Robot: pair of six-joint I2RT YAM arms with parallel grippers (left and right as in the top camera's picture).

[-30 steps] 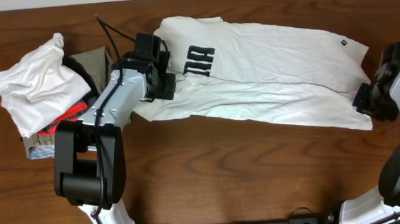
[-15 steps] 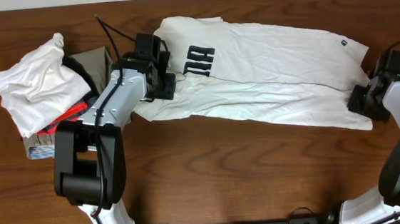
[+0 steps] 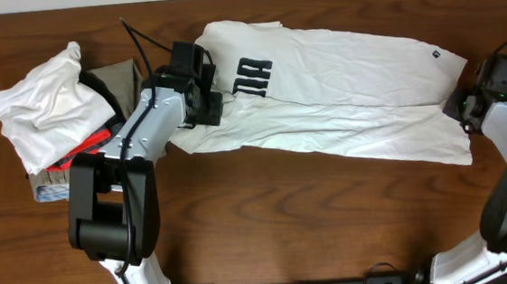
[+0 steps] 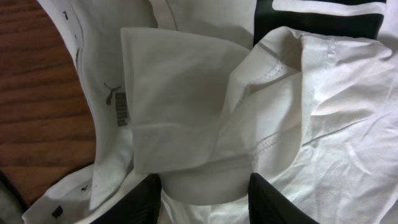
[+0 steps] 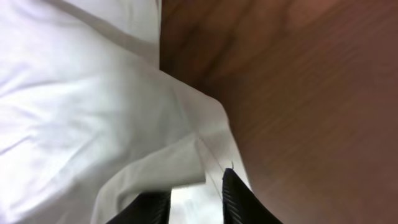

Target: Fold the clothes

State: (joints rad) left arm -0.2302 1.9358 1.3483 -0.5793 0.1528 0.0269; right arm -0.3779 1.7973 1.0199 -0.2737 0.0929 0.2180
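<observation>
The white T-shirt of thin wrinkly cloth is lying stretched across the far half of the dark wooden table. The collar end, with its black block marking, is pointing left and the bottom hem is reaching the right side. It is lying flat and full length, one side partly over the other, so the fold is probably only starting.

The left gripper is sitting at the collar end. Its jaws are standing moderately apart and holding a bunched fold of the white cloth, which is filling the gap between them. This hold is probably anchoring the collar end, or readying it to be carried over.

The right gripper is working at the opposite end. A corner of the hem is lying between its narrow-set jaws, with bare table just to the right. Whether they are actually pinching the hem, I cannot tell.

Holding both ends would let the arms lift and double the garment evenly.

At the far left, well apart from the T-shirt's hem, a crumpled white garment is resting on a khaki-olive garment and a red-and-black one.
</observation>
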